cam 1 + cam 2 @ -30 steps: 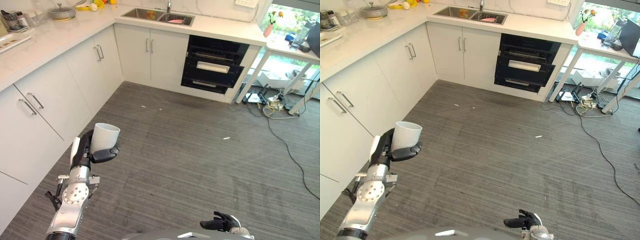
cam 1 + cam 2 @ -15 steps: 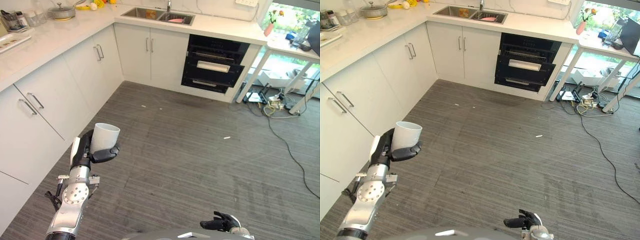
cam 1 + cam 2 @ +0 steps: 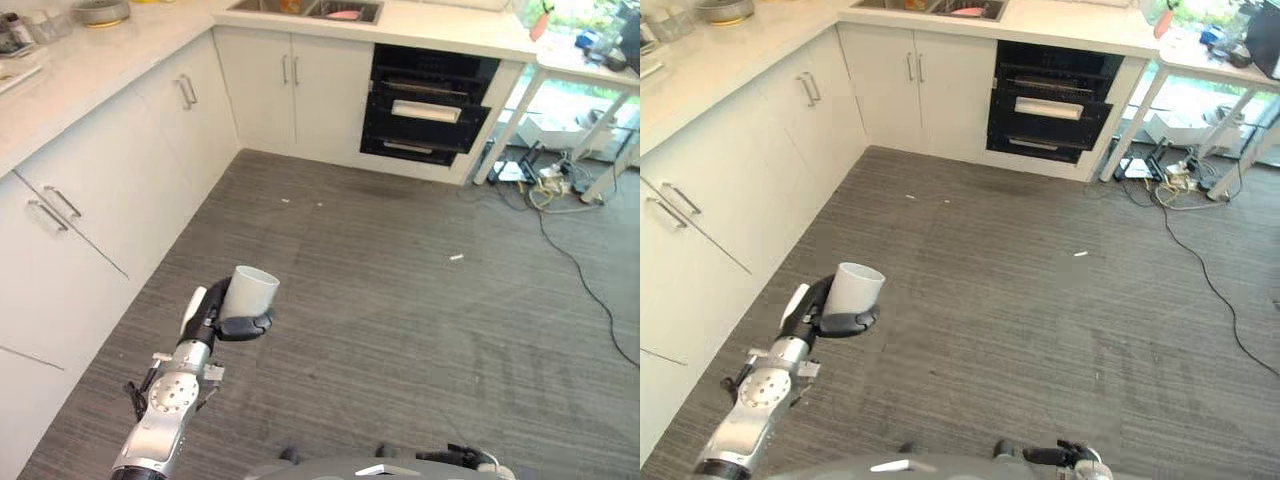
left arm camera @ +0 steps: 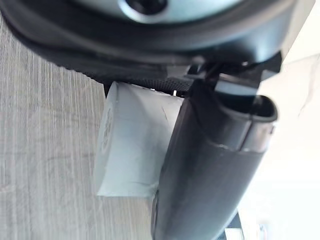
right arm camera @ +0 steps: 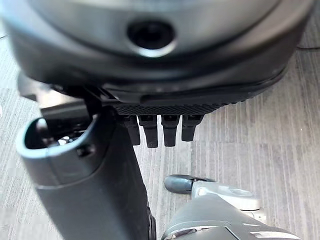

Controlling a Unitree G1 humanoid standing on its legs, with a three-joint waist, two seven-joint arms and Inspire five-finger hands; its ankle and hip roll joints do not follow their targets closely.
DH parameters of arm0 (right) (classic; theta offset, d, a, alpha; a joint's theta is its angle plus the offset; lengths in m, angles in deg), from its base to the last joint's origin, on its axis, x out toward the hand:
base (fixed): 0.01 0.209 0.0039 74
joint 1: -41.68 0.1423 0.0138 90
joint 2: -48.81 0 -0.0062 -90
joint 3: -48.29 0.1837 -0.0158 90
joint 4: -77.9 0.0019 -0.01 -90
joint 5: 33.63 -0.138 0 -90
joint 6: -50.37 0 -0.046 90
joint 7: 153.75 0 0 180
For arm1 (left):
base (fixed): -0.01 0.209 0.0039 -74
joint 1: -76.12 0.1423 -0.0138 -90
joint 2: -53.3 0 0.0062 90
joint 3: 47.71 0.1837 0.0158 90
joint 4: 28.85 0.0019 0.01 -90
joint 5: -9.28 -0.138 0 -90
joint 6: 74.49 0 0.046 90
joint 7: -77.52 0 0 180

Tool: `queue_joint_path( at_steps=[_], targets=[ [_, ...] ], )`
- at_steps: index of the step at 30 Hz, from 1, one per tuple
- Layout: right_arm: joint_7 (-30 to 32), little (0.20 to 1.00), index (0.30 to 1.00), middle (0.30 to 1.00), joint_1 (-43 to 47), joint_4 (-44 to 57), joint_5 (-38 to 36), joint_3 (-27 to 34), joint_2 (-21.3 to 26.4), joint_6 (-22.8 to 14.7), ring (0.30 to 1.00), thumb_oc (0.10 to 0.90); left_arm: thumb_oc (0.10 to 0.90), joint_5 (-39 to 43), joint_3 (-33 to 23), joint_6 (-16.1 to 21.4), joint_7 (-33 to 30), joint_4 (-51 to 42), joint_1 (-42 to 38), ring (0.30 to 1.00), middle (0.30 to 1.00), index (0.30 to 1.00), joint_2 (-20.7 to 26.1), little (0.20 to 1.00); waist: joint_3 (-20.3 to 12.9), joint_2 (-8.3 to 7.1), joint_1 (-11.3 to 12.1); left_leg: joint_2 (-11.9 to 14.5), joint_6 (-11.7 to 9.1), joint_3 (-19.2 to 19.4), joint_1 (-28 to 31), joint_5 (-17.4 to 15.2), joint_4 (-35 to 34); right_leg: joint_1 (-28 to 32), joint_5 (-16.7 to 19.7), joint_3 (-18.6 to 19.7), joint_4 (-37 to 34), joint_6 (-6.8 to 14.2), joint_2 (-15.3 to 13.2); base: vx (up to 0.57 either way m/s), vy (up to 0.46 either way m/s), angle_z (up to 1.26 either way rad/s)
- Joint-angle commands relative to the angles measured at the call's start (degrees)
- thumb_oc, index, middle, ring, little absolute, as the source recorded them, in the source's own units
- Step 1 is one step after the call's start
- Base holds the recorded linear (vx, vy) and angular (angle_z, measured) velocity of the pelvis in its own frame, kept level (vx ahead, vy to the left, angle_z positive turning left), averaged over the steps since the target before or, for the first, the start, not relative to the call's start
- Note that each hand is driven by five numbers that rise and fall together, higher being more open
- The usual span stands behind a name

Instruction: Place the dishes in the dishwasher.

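Nearest the camera, at the bottom edge of the head views, the right hand (image 3: 1072, 457) hung low over the grey plank floor (image 3: 420, 330). Its own wrist view showed the thumb (image 5: 90, 180) thrust forward and the fingers (image 5: 162, 131) as short dark stubs curled under the palm, with nothing between them.

Further out on the robot's left side, the left hand (image 3: 215, 318) was raised over the floor, its fingers and thumb wrapped round a white cup (image 3: 248, 292). The head views showed the cup upright or nearly so, its open mouth turned up and its rim clear of the hand. The left wrist view gave what those could not: the cup (image 4: 131, 145) from close by, pressed against the palm, with the thumb (image 4: 210, 165) laid across its side and the floor passing behind it.

Beyond the hand, along the robot's left, ran white cabinets (image 3: 110, 190) with bar handles under a pale counter (image 3: 90, 60). At the far end of that counter the left eye view caught a pot (image 3: 98, 11) near the corner. Past the corner sat a sink (image 3: 308, 8), holding something pink that I could not make out. Right of the sink cabinets, the dark dishwasher (image 3: 428, 105) stood well apart from the cup, across the open floor, with a white piece (image 3: 428, 111) lying on its middle level. Whether its door was open I could not tell. Farthest right, cables (image 3: 548, 190) lay tangled on the floor by white table legs (image 3: 505, 125).
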Motion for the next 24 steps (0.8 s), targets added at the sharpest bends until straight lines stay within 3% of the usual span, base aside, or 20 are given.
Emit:
queue_joint_path(
  at_steps=[1, 4, 6, 8, 10, 15, 18, 21, 22, 23, 24],
  targets=[
    [0.93, 0.900, 0.900, 0.900, 3.78, 3.25, -0.43, -1.41, 2.16, -1.68, 0.900, 0.800, 0.400, -0.63, -1.28, 5.25, -1.39, -9.15, -6.85, 0.300, 0.300, 0.300, 2.03, 0.300, 2.33, 1.21, -1.21, -2.57, 1.53, 5.05, -1.16, -3.15, 3.07, -6.05, -1.32, -3.31, 20.43, 3.59, -3.23, 0.06, 0.084, -0.17],
    [1.88, 0.900, 0.900, 0.900, 4.75, 7.32, 0.13, -3.98, 1.76, -2.67, 0.900, 0.800, 0.400, -1.02, 0.59, 5.35, -1.36, -8.49, -8.49, 0.300, 0.300, 0.300, 1.90, 0.300, 3.18, 0.99, -2.34, -2.51, 1.47, 3.15, 0.92, -3.54, 1.91, -11.27, -2.69, -3.79, 15.35, 2.34, -0.02, 0.15, 0.019, 0.02],
    [2.13, 0.900, 0.900, 0.900, 4.63, 8.21, -0.15, -4.11, 1.80, -2.84, 0.900, 0.800, 0.400, -1.06, 0.92, 5.39, -1.43, -8.32, -8.87, 0.300, 0.300, 0.300, 1.85, 0.300, 3.22, 0.94, -2.91, -2.47, 1.39, 2.05, 1.73, -3.82, 1.39, -11.53, -2.58, -3.74, 13.05, 2.18, 0.90, 0.13, -0.004, 0.13],
    [2.64, 0.900, 0.900, 0.900, 4.63, 9.55, -0.38, -4.02, 1.71, -3.12, 0.900, 0.800, 0.400, -1.32, 1.24, 5.51, -1.77, -8.03, -9.73, 0.300, 0.300, 0.300, 1.86, 0.300, 3.60, 0.63, -3.85, -2.67, 1.16, 0.52, 3.23, -4.55, 0.97, -13.09, -0.88, -3.49, 7.83, 2.34, 1.86, 0.25, -0.016, 0.55],
    [2.83, 0.900, 0.900, 0.900, 4.35, 11.01, -0.22, -4.13, 1.55, -3.33, 0.900, 0.800, 0.400, -2.98, 0.70, 5.43, -2.22, -7.96, -9.87, 0.300, 0.300, 0.300, 2.18, 0.300, 3.49, -0.20, -4.17, -3.44, 0.94, -1.07, 5.87, -6.50, 0.47, -14.24, 2.03, -5.97, 1.45, 3.03, 2.22, 0.34, -0.040, 0.62],
    [2.57, 0.900, 0.900, 0.900, 3.78, 11.41, 0.18, -4.56, 1.32, -3.62, 0.900, 0.800, 0.400, -4.10, -0.66, 5.49, -2.27, -8.59, -8.21, 0.300, 0.300, 0.300, 2.10, 0.300, 1.88, -1.08, -3.86, -3.92, 1.01, -1.49, 8.82, -9.57, 0.57, -11.96, 3.05, -9.55, -1.90, 2.64, 2.44, 0.29, -0.039, 0.41],
    [2.85, 0.900, 0.900, 0.900, 3.34, 10.62, 0.20, -4.62, 1.68, -3.83, 0.900, 0.800, 0.400, -3.17, -0.68, 5.68, -2.97, -7.99, -7.84, 0.300, 0.300, 0.300, 1.44, 0.300, 0.14, -0.22, -4.17, -1.34, -0.77, -2.23, 10.64, -11.55, 2.17, -10.58, 1.29, -8.69, -0.26, 1.04, 3.67, 0.44, -0.109, 0.39],
    [2.78, 0.900, 0.900, 0.900, 2.92, 9.91, -0.51, -4.28, 1.56, -3.80, 0.900, 0.800, 0.400, -2.18, -1.40, 6.02, -3.20, -7.94, -6.90, 0.300, 0.300, 0.300, 1.70, 0.300, -0.59, 1.09, -4.54, 1.23, -3.65, -2.10, 9.80, -6.77, 8.34, -8.86, -1.59, -9.54, 1.49, -0.63, 4.75, 0.37, -0.121, 0.41],
    [2.77, 0.900, 0.900, 0.900, 2.90, 9.89, -0.54, -4.32, 1.56, -3.82, 0.900, 0.800, 0.400, -2.16, -1.43, 6.01, -3.19, -8.00, -6.82, 0.300, 0.300, 0.300, 1.70, 0.300, -0.59, 1.12, -4.67, 1.32, -3.76, -2.22, 9.67, -6.93, 8.63, -8.83, -1.70, -9.66, 1.56, -0.71, 4.80, 0.24, -0.102, 0.15],
    [2.65, 0.900, 0.900, 0.900, 2.79, 9.72, -1.23, -4.37, 1.41, -3.87, 0.900, 0.800, 0.400, -1.64, -1.90, 5.95, -3.10, -8.24, -6.08, 0.300, 0.300, 0.300, 2.06, 0.300, -0.31, 1.47, -4.53, 2.18, -5.35, -1.37, 8.09, -3.97, 13.40, -7.30, -3.14, -10.01, 1.97, -1.47, 5.44, 0.29, -0.180, 0.07],
    [2.68, 0.900, 0.900, 0.900, 2.89, 9.55, -1.52, -4.80, 1.34, -3.74, 0.900, 0.800, 0.400, -1.08, -2.92, 5.77, -3.10, -9.11, -4.95, 0.300, 0.300, 0.300, 2.90, 0.300, 1.33, 0.63, -3.19, 2.39, -7.35, 0.04, 2.07, 2.23, 27.68, -3.92, -4.72, -9.23, 1.89, -2.92, 5.71, 0.26, -0.172, -0.05]
  ],
)
